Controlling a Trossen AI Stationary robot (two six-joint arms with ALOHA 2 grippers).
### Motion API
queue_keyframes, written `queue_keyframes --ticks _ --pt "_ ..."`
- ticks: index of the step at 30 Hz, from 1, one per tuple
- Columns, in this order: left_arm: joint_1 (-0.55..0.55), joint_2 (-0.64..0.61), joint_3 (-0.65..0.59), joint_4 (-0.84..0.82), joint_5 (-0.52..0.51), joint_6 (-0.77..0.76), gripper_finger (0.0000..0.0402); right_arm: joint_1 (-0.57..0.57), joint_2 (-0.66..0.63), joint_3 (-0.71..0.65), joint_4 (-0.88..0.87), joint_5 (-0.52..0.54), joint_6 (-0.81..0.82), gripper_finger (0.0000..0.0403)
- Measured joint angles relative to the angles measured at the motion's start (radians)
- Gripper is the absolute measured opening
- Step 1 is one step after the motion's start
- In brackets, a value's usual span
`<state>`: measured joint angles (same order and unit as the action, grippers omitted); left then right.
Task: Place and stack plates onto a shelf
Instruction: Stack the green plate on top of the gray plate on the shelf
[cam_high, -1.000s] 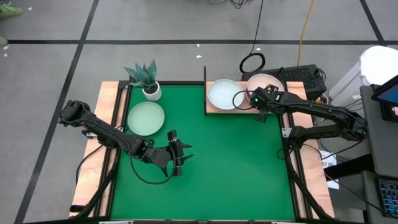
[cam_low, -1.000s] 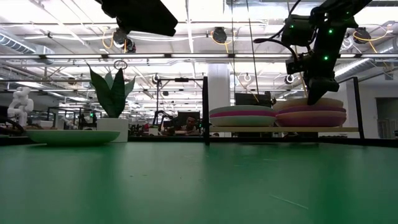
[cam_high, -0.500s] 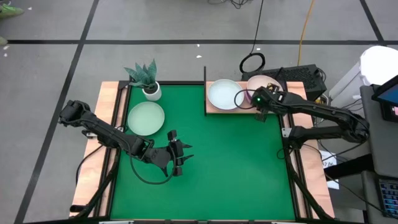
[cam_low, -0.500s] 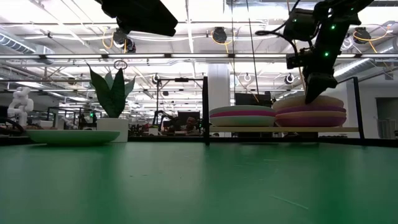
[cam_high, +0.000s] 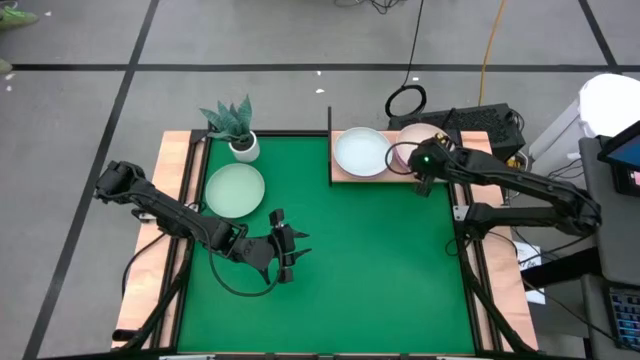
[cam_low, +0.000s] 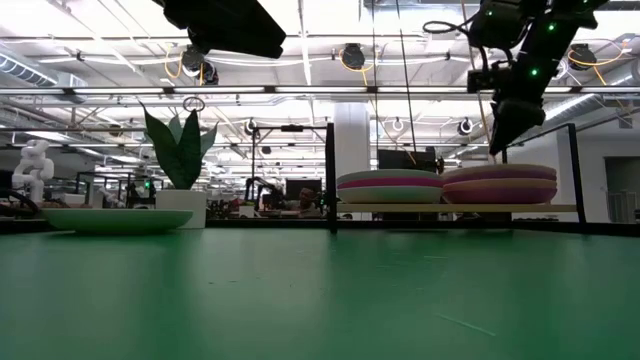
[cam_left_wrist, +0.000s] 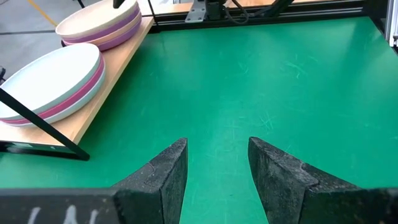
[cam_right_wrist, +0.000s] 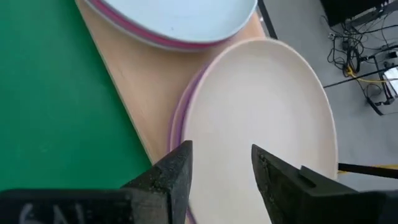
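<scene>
My right gripper hangs empty, fingers parted, over the beige plate topping the stack on the shelf, upper right. Risk: one mint plate is left; a careless descent could shove the stack.

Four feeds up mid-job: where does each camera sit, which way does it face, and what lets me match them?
High view: overhead, straight down on the green mat; both arms show, left hand idle, right hand over the shelf.
Low view: table height, level across to the room; right hand above the beige-topped stack.
Left wrist view: its open fingers, facing across the mat.
Right wrist view: open fingers over the beige plate.
Shared: both stacks appear in every view.
</scene>
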<state>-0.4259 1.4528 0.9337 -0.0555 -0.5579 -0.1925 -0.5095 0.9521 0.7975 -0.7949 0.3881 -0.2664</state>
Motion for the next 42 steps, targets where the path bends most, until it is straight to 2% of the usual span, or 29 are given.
queue_keyframes --ticks 2,10,16,20,24,28,37,42 --pt "0.0 0.0 0.0 0.0 0.0 0.001 0.0175 0.018 -0.011 0.0 0.008 -0.008 0.019 0.0148" --pt "0.011 0.0 0.0 -0.055 0.0 -0.001 0.0175 0.142 -0.072 0.0 0.057 -0.171 0.114 0.0147" --pt "0.036 0.0 0.0 -0.152 0.0 -0.073 0.0175 0.275 -0.077 -0.001 0.101 -0.295 0.221 0.0142" --pt "0.073 0.0 0.0 -0.225 0.0 -0.174 0.0175 0.379 -0.081 -0.053 0.228 -0.34 0.236 0.0142" --pt "0.122 0.0 0.0 -0.346 0.016 -0.281 0.0175 0.467 -0.082 -0.116 0.351 -0.341 0.197 0.0142" --pt "0.19 0.0 0.0 -0.466 0.07 -0.388 0.0175 0.512 -0.082 -0.133 0.38 -0.341 0.153 0.0142" --pt "0.386 0.0 0.0 -0.677 0.16 -0.575 0.0175 0.528 -0.082 -0.134 0.38 -0.339 0.15 0.0141" --pt "0.432 0.0 0.0 -0.809 0.164 -0.699 0.0175 0.528 -0.082 -0.134 0.38 -0.339 0.15 0.0141"
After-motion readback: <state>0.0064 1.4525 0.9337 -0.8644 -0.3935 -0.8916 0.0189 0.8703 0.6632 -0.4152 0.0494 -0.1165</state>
